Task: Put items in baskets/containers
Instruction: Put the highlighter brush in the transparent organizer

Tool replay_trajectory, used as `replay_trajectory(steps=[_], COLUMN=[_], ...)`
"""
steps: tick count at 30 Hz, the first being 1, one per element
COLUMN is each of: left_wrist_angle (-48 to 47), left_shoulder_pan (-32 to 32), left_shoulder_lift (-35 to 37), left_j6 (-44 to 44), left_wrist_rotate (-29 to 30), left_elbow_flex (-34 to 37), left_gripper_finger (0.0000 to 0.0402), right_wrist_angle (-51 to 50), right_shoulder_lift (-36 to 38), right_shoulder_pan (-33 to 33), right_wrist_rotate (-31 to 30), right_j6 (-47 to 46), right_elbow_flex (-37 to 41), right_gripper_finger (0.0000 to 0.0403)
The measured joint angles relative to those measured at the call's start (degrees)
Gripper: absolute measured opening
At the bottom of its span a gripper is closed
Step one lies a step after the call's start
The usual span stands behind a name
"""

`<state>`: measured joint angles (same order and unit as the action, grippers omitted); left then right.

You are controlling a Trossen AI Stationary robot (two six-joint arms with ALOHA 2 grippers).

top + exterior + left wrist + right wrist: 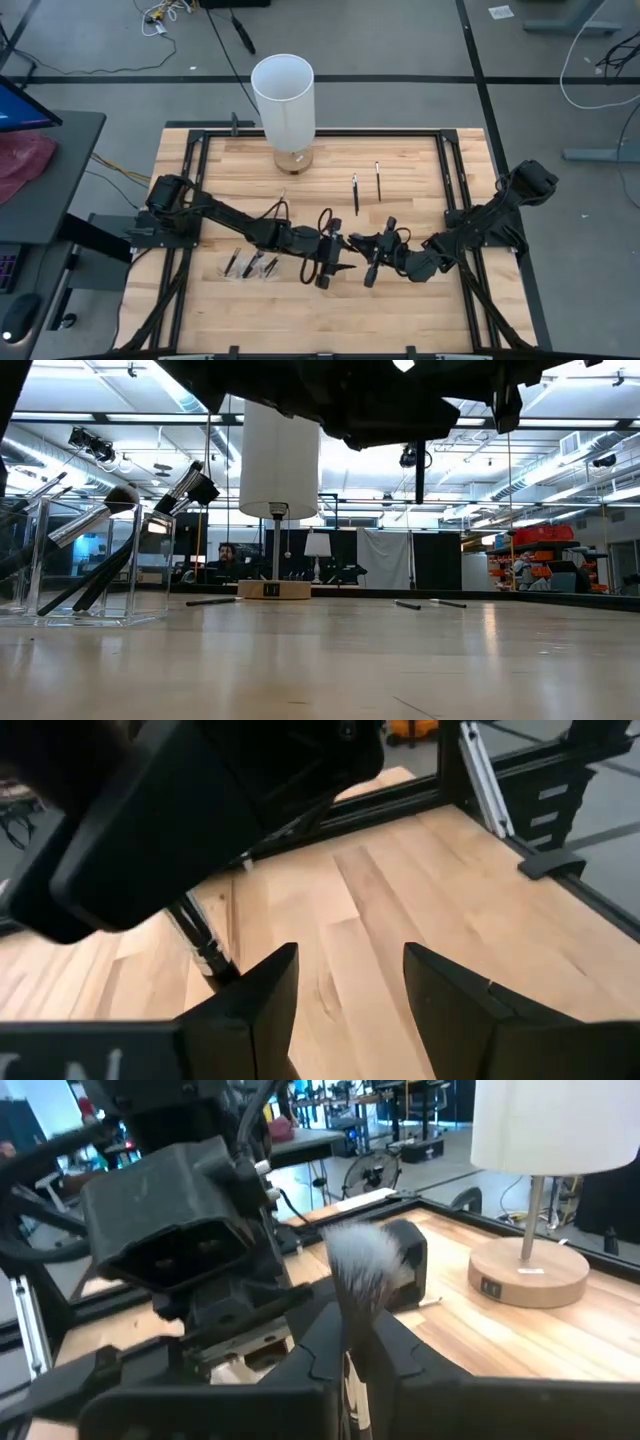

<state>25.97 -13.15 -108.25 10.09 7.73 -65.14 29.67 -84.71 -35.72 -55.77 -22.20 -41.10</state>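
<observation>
My right hand, at the centre of the high view, pinches a brush bristles-up, while my left hand, just beside it, stands spread. The clear container with several brushes sits lower left on the bench. Risk: a mistimed handover drops the brush, or the close hands collide.

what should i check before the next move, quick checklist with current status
1. Right end effector shut on a brush, bristles up: ok.
2. Left end effector open, nothing between its fingers: ok.
3. Both end effectors meet mid-table, a handover may be under way; clearance between them: cannot tell.
4. Clear container upright at the table's left, brushes already leaning in it: ok.
5. Three loose brushes lie flat near the lamp, not yet collected: not ok.
</observation>
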Motion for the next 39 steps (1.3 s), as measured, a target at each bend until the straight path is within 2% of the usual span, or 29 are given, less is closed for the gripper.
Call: replay_trajectory(steps=[5, 11, 24, 30, 36, 39], left_wrist_angle=[-6.1, -17.5, -17.7, -19.6, -26.6, -32.3], left_shoulder_pan=[-0.2, 0.2, 1.1, 0.9, -0.3, -1.1], left_shoulder_lift=[1.1, 5.6, 6.3, 6.9, 10.0, 11.8], left_j6=[-1.9, -7.8, -8.3, -10.8, -12.7, -13.2], left_wrist_rotate=[0.3, 0.4, -0.3, -5.9, -7.7, -5.0], left_elbow_flex=[-0.2, 0.0, 0.1, 0.1, 0.0, 0.1], left_gripper_finger=[0.0179, 0.0179, 0.0179, 0.0179, 0.0179, 0.0179], right_wrist_angle=[-2.1, -5.6, -5.3, -7.5, -10.6, -10.8], right_shoulder_lift=[-0.1, -0.1, 0.0, -0.1, -0.1, -0.1], right_shoulder_pan=[-0.1, -0.2, -0.1, -0.2, -0.3, -0.5], right_wrist_rotate=[0.6, 0.5, 1.7, 3.3, 3.3, 2.8], right_j6=[-1.1, -5.2, -4.3, -6.4, -9.0, -9.1], right_elbow_flex=[0.0, 0.0, 0.0, -0.1, -0.1, -0.1], right_gripper_finger=[0.0012, 0.0011, 0.0013, 0.0011, 0.0010, 0.0010])
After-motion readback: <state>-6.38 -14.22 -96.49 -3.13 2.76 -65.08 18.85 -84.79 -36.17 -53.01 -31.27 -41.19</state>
